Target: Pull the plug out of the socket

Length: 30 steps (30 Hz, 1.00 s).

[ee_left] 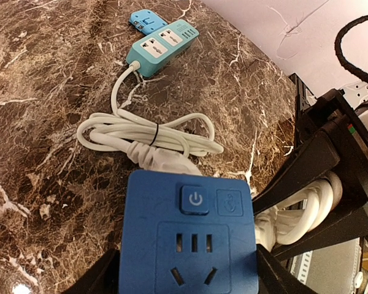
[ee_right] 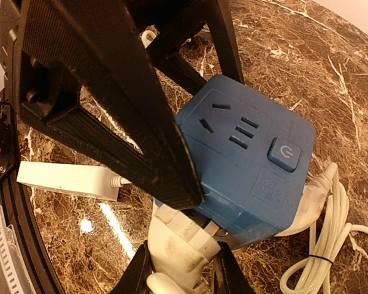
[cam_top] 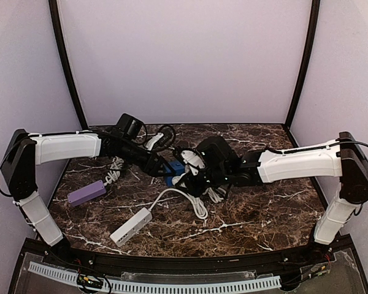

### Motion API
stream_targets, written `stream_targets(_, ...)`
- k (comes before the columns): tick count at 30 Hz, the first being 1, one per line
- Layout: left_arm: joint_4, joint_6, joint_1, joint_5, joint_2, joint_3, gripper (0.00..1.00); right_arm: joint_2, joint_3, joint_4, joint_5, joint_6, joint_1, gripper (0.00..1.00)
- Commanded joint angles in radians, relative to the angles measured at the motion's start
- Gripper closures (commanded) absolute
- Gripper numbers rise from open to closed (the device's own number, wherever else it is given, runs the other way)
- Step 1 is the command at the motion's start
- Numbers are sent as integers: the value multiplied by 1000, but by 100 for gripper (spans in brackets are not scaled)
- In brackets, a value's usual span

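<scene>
The socket (ee_left: 190, 239), a small bright blue cube with a power button, is clamped between the fingers of my left gripper (ee_left: 187, 278). It also shows in the right wrist view (ee_right: 251, 165) and in the top view (cam_top: 176, 166), at the table's middle. A white plug (ee_right: 190, 245) sits in the cube's lower side, drawn partly out, with a metal prong (ee_right: 212, 228) showing in the gap. My right gripper (ee_right: 181, 272) is shut on the plug's body. In the top view my left gripper (cam_top: 165, 166) and right gripper (cam_top: 187, 177) meet at the cube.
A teal power strip (ee_left: 162, 44) with a coiled white cable (ee_left: 147, 138) lies beyond the cube. A purple power strip (cam_top: 87, 192) lies at the left. A white power strip (cam_top: 130, 226) lies at the near middle, its cord (cam_top: 190, 199) running toward the grippers.
</scene>
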Motion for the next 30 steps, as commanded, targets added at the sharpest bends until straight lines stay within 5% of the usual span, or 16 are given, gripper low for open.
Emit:
stream_targets(1, -24, 4, -31, 86, 11, 24, 47, -5, 61, 144, -30, -13, 14, 100)
stream_targets(8, -28, 4, -32, 62, -3, 24, 69, -16, 40, 152, -49, 18, -5, 100)
stream_targets(19, -33, 48, -32, 61, -32, 7, 77, -17, -2, 202, -183, 147, -87, 100)
stream_targets(30, -93, 42, -30, 54, -25, 56, 86, -41, -29, 192, -135, 76, -59, 100)
